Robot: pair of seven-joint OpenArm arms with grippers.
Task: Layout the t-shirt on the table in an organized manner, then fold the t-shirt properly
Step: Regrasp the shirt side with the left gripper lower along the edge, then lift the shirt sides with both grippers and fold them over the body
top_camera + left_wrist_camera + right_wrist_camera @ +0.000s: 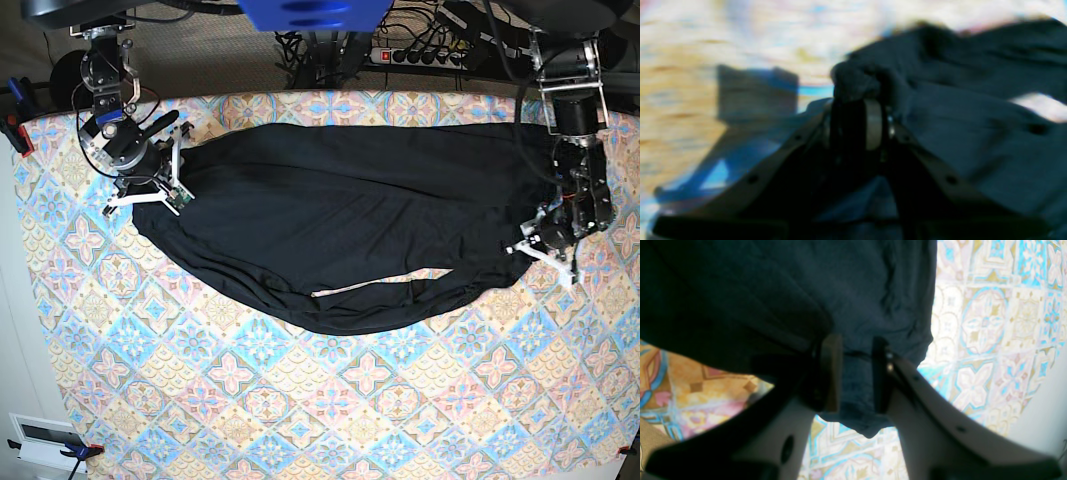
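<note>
The black t-shirt (340, 220) lies spread sideways across the far half of the table (300, 400), bunched, with a pale slit showing near its front edge. In the base view my right gripper (178, 175) sits at the shirt's left end. The right wrist view shows its fingers (831, 373) with a fold of the t-shirt (857, 290) loose between them, well above the table (990, 323). My left gripper (516, 246) is at the shirt's right end. The blurred left wrist view shows that gripper (858, 100) with its jaws close together on a wad of black t-shirt (973, 133).
Cables and a power strip (420, 55) run behind the table's far edge. A red clamp (15, 135) sits at the far left corner. The table's edge and a pale floor (1047, 400) show at the right of the right wrist view.
</note>
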